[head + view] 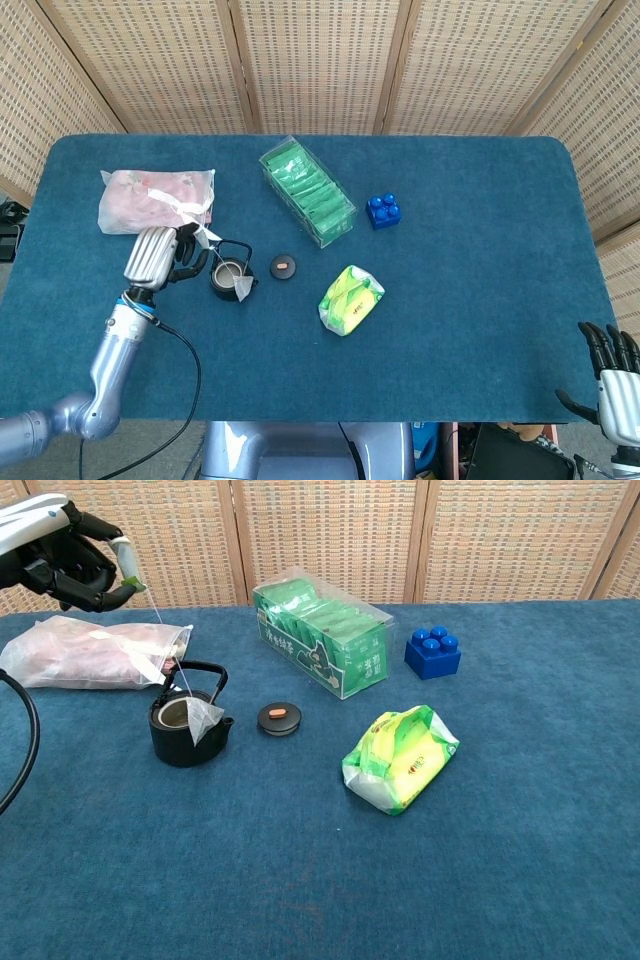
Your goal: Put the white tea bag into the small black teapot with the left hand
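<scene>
The small black teapot (184,730) (228,281) stands lidless on the blue table, its handle raised. The white tea bag (203,720) (243,289) hangs on a thin string at the pot's right rim, partly over the opening. My left hand (72,557) (160,259) is up and to the left of the pot and pinches the green tag at the string's top end. My right hand (612,372) shows only at the bottom right corner of the head view, fingers apart, holding nothing.
The teapot's lid (279,718) lies just right of the pot. A pink plastic bag (85,652) lies behind the pot, a clear box of green tea packets (322,636) at the back, a blue brick (433,653) to its right, a green-yellow packet (400,756) in the middle.
</scene>
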Controlling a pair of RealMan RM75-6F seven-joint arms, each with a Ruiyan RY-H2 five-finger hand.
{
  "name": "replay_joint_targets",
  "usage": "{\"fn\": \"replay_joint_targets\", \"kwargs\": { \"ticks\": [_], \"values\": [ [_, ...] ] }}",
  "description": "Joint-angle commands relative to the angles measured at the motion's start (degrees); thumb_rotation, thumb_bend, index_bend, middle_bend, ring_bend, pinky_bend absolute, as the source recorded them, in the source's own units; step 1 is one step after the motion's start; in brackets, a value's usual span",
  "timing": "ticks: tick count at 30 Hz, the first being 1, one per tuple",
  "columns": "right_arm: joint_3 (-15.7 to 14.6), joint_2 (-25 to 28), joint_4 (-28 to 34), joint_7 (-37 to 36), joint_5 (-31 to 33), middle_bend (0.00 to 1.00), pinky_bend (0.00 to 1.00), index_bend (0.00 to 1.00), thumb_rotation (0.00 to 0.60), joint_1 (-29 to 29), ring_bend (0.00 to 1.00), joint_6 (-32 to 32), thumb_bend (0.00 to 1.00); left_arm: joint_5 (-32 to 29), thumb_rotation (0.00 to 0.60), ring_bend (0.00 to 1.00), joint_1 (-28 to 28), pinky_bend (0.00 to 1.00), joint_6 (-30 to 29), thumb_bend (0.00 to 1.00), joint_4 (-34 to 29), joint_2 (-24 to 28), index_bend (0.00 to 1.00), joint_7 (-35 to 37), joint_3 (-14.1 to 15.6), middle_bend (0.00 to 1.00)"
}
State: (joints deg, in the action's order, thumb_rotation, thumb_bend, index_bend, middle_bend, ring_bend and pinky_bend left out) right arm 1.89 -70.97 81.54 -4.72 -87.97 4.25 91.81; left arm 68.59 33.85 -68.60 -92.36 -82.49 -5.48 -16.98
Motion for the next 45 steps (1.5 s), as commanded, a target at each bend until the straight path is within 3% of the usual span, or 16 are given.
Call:
{"fn": "replay_joint_targets", "kwargs": {
  "ticks": [1,24,35,45],
  "values": [
    [0.0,0.1,0.1,0.1,0.0,0.19,0.1,0.11,0.6,0.0,0.03,0.0,0.09,-0.1,0.6,0.73,0.1,0.71,0.0,0.44,0.2,0.2,0.66,0.1,-0.2,0.84],
    [0.3,0.3,1.1,1.3,0.5,0.19,0.1,0.11,0.6,-0.5,0.03,-0.8,0.08,-2.2,0.6,0.73,0.1,0.71,1.1,0.44,2.9,1.0,0.66,0.5,-0.1,0.84],
    [0.2,0.3,1.1,1.2,0.7,0.19,0.1,0.11,0.6,-0.3,0.03,-0.7,0.09,1.8,0.6,0.73,-1.0,0.71,1.7,0.44,0.6,1.0,0.66,1.0,4.4,0.84],
    [0.1,0.1,0.5,0.4,0.6,0.19,0.1,0.11,0.6,-0.1,0.03,-0.5,0.08,7.1,0.6,0.73,-3.6,0.71,0.5,0.44,-1.3,1.1,0.66,0.1,10.2,0.84]
  ]
}}
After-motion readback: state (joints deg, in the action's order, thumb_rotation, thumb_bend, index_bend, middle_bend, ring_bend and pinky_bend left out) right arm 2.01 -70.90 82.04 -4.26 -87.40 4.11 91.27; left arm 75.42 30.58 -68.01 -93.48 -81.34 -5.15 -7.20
